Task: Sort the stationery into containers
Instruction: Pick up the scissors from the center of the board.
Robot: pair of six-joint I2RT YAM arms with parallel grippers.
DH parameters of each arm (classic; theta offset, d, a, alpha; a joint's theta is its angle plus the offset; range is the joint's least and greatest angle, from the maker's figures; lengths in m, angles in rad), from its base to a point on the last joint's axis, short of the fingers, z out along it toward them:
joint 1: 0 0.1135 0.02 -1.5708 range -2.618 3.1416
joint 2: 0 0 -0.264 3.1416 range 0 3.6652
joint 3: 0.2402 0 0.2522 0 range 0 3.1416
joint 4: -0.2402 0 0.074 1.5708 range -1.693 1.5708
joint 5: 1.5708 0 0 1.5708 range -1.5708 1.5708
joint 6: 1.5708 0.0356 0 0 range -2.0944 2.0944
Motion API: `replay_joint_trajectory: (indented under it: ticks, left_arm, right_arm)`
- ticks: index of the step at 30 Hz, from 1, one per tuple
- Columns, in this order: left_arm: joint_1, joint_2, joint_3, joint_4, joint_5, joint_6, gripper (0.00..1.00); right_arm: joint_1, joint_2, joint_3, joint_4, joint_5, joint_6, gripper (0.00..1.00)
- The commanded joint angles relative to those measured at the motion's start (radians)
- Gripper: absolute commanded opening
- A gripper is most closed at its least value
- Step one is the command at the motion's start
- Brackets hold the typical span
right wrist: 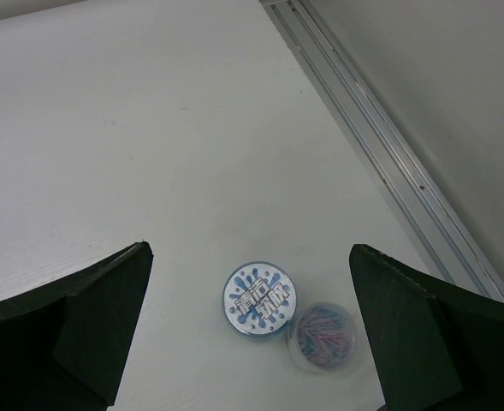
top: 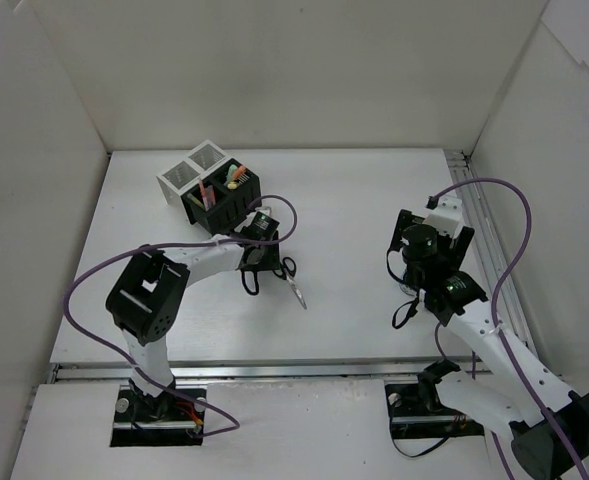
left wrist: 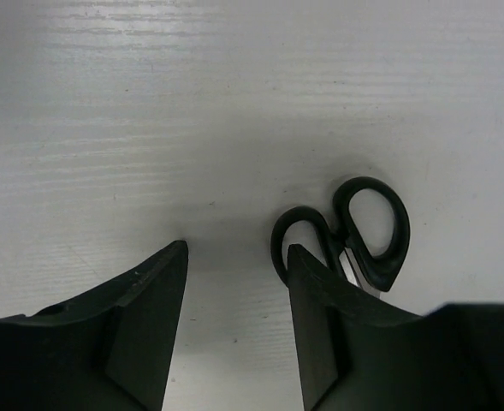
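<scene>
left gripper (left wrist: 237,248) is low over the table, jaws partly spread, only bare table in the gap, nothing pinched. scissors (left wrist: 337,240) lie flat just outside one finger, which covers the edge of a handle loop; both black loops point away from the wrist camera and a bit of blade shows under the finger. from above, the scissors sit a short way out from the near corner of the cup cluster (top: 214,185), blades pointing away from it toward the arm bases.

right gripper (right wrist: 250,248) is well off to the right of the cup cluster, jaws spread wide, holding nothing. below it are a round blue-lidded tin (right wrist: 259,300) and, touching it, a clear tub of paper clips (right wrist: 323,332).

surface is a white table (top: 374,200), with a metal rail (right wrist: 380,145) on the side far from the cup cluster and plain white walls around.

left arm is folded at the elbow, forearm reaching toward the cup cluster. the two black cups hold highlighters (top: 236,175) and pens (top: 204,195); i cannot tell what is in the two white cups behind.
</scene>
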Motion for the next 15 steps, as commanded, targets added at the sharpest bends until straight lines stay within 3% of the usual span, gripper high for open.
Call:
replay_joint_trajectory:
  ticks: [1, 2, 7, 10, 12, 15]
  left_arm:
    - [-0.023, -0.009, 0.061, -0.014, -0.066, -0.009, 0.45]
    - [-0.035, -0.001, 0.066, -0.019, -0.069, -0.003, 0.4]
    - [-0.06, 0.036, 0.083, -0.022, -0.07, -0.003, 0.36]
    - [-0.069, 0.057, 0.099, -0.033, -0.076, -0.009, 0.2]
    - [-0.069, 0.056, 0.11, -0.037, -0.092, -0.004, 0.03]
    - [-0.069, 0.027, 0.127, -0.025, -0.121, 0.036, 0.0]
  right_arm:
    - [-0.01, 0.002, 0.005, 0.034, 0.058, 0.017, 0.98]
    - [-0.009, -0.001, 0.002, 0.034, 0.058, 0.017, 0.98]
    - [-0.009, -0.013, -0.006, 0.033, 0.068, 0.019, 0.98]
    - [-0.01, -0.025, -0.012, 0.031, 0.072, 0.02, 0.98]
    - [-0.014, -0.037, -0.013, 0.033, 0.075, 0.019, 0.98]
    - [-0.011, -0.045, -0.018, 0.033, 0.075, 0.014, 0.98]
